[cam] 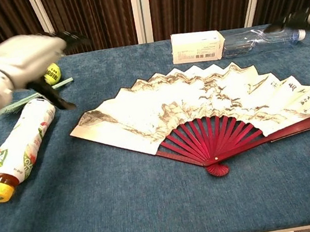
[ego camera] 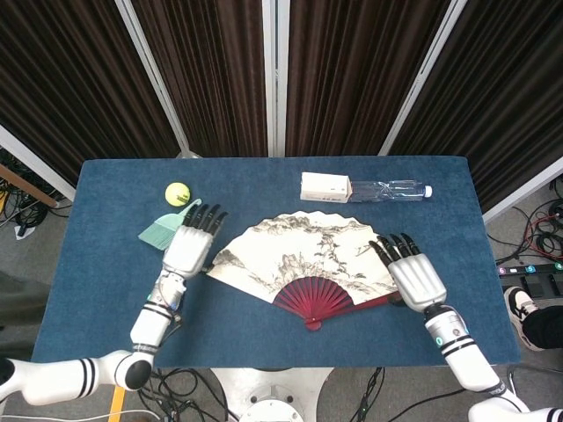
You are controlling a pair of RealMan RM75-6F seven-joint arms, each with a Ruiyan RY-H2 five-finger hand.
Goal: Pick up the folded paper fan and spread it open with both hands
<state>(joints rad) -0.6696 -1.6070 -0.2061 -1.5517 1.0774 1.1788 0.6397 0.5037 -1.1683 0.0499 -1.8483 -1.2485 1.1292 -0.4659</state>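
Paper fan (ego camera: 303, 259): fully spread, lying flat on the blue table (ego camera: 264, 343) at centre; painted paper leaf arcs toward the curtains, red ribs converge on a pivot at the near side. One red guard stick runs out to the right, toward the right hand.
Left hand (ego camera: 192, 241): raised above the table just left of the fan's left edge — fingers extended and apart, holding nothing. It appears motion-blurred in the chest view, so contact with the fan cannot be confirmed there; in the head view it sits clear of the leaf.
Right hand (ego camera: 412, 272): at the fan's right end, fingers straight and spread, nothing in its grasp. The palm does not touch the guard stick.
Drink bottle (cam: 18, 148): lying on its side left of the fan, yellow cap toward the near edge.
Green brush (ego camera: 163, 229): beside the left hand, partly hidden by it.
Tennis ball (ego camera: 178, 192): behind the brush.
White box (ego camera: 325, 187): behind the fan, touching end-on a clear water bottle (ego camera: 391, 189) lying on its side.
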